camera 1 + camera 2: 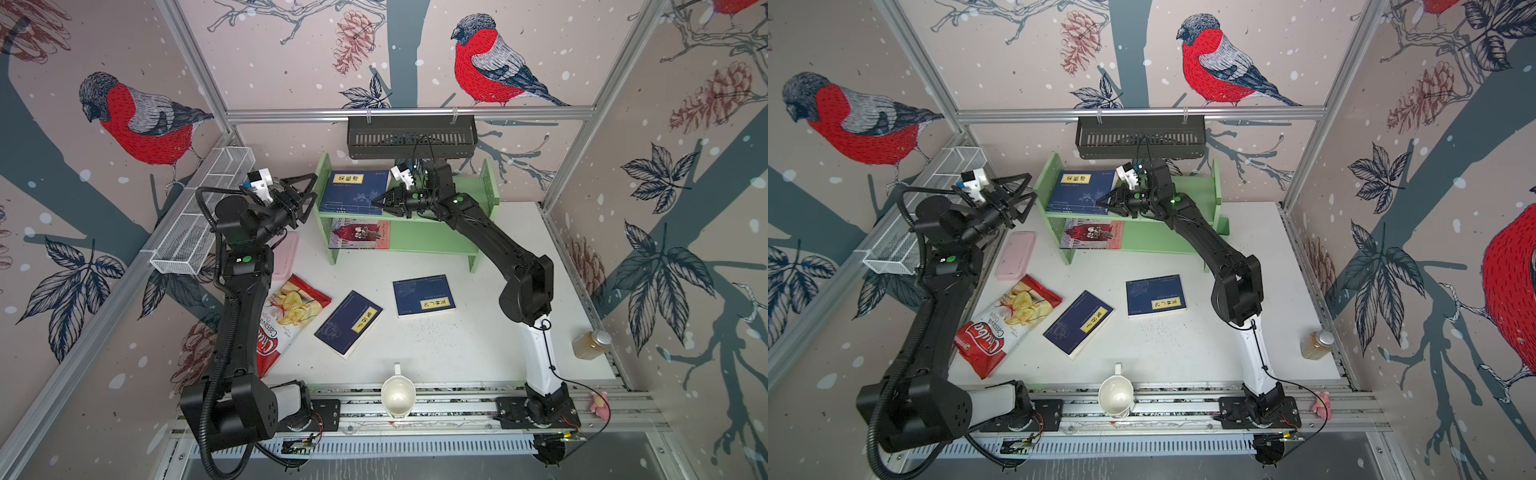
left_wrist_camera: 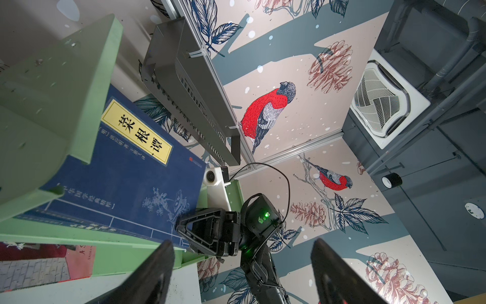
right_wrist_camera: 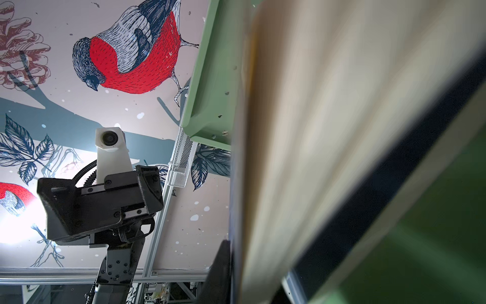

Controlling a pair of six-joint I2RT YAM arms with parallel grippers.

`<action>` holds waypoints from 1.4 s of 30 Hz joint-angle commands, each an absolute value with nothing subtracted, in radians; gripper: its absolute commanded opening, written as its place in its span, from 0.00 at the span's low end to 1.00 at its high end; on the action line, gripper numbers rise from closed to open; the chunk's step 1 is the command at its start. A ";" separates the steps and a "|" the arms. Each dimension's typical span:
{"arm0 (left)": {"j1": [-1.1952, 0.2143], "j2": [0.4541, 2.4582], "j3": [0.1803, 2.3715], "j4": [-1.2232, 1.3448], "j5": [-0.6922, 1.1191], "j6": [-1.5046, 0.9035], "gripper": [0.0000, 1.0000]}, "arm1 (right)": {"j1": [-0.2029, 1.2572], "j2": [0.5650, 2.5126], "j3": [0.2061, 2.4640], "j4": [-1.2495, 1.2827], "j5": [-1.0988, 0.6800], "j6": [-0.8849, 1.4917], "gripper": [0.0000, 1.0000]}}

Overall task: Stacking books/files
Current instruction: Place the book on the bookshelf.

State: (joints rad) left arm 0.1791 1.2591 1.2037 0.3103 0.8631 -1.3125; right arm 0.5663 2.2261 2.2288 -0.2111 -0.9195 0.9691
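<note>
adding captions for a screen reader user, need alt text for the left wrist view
A navy book rests on the upper level of a green shelf, with the right gripper at its corner. The open left gripper frames the foreground; a pink-and-red book sits on the level below.

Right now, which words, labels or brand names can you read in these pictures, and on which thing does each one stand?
"菜根谭": yellow label of the navy-blue paperback on the green shelf, upper board.
"Cassava Chips": red crisp bag; its white brand script looks like "Chuba".
"A S", "ANDRE", cut off: pink-and-red illustrated book on the lower board.
Yellow labels of the two navy-blue paperbacks on the white table: too small to read.
</note>
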 commanded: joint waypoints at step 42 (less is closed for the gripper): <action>0.181 1.258 1.188 0.379 0.888 -1.347 0.82 | 0.603 2.268 2.482 -0.755 -0.487 0.649 0.79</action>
